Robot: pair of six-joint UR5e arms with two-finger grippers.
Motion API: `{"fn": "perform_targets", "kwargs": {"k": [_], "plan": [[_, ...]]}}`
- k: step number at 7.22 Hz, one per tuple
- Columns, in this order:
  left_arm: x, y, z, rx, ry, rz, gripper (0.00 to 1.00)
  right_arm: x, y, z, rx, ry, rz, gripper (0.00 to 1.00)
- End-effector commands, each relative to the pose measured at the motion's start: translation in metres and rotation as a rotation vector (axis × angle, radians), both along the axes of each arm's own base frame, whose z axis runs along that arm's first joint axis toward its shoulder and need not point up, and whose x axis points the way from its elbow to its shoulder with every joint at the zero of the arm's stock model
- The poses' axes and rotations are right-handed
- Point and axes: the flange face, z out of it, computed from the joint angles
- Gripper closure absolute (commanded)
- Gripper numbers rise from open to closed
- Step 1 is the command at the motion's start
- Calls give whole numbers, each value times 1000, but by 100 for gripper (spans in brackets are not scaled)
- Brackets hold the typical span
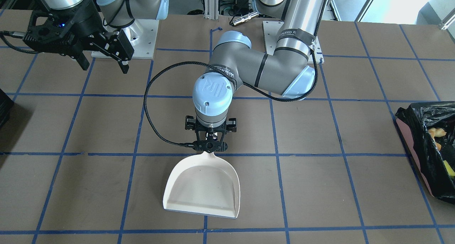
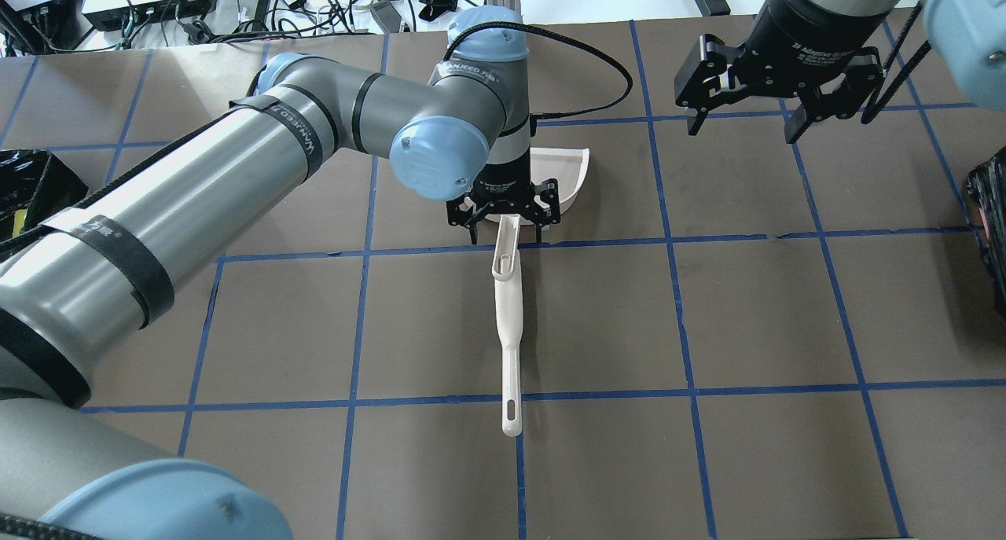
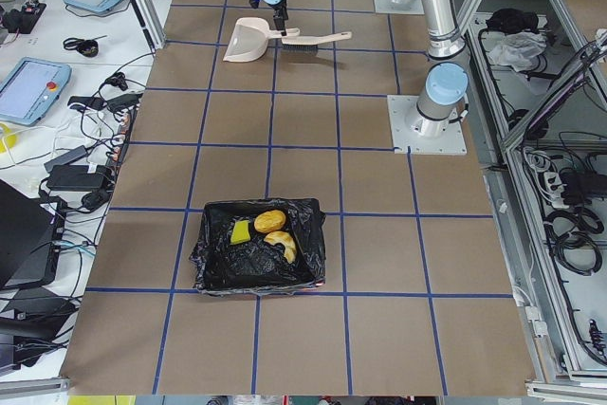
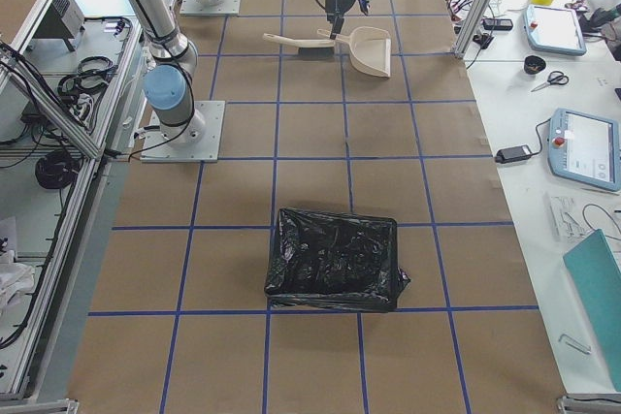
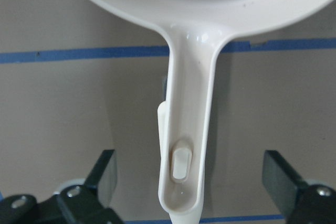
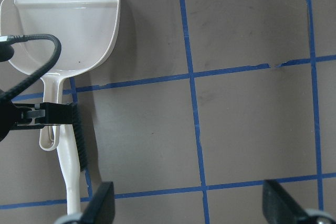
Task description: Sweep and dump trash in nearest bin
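The trash lies inside the bin [image 3: 213, 267]: a brown lump [image 3: 270, 221], a yellow-green wedge [image 3: 241, 232] and an orange-tan slice [image 3: 282, 247]. The bin, pinkish with a black bag, also shows at the front view's right edge [image 1: 408, 141]. The cream dustpan [image 1: 202, 187] lies flat and empty on the table. My left gripper [image 2: 507, 224] is open, its fingers [image 5: 105, 169] standing on either side of the dustpan handle [image 5: 189, 129] without touching it. My right gripper [image 2: 778, 119] is open and empty, raised and apart from the dustpan [image 6: 73, 30].
A white-handled brush [image 2: 511, 343] with black bristles [image 6: 79, 140] lies along the dustpan handle. A second black-bagged container [image 4: 335, 259] stands towards the table's right end, also at the overhead view's right edge [image 2: 992, 202]. Blue tape lines grid the brown table.
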Motion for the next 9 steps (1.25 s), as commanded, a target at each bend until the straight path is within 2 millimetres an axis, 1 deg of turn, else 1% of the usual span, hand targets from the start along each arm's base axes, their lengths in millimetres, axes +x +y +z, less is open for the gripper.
{"fn": "perform_targets", "kwargs": {"k": [1, 2, 3, 4, 5, 6, 7, 8, 9], "plan": [[49, -24, 52, -79, 19, 71, 0, 0, 0, 0, 1, 3, 0, 1], [86, -35, 81, -127, 35, 68, 0, 0, 1, 0, 4, 4, 0, 1], [134, -44, 118, -180, 44, -8, 0, 0, 1, 0, 6, 4, 0, 1], [180, -41, 158, -187, 47, -36, 0, 0, 1, -1, 7, 4, 1, 1], [210, -26, 198, -184, 5, -149, 0, 0, 5, 6, -8, -5, 2, 0], [221, 2, 230, -169, -54, -237, 0, 0, 4, 11, -27, -5, -7, 0], [225, 22, 245, -189, -61, -163, 0, -1, 3, 6, -18, 6, -14, 0], [228, 37, 251, -205, -51, -34, 0, -1, 4, 8, -22, 7, -8, 0], [245, 46, 263, -227, -48, 11, 0, 0, 8, 18, -42, 8, 15, 0]]}}
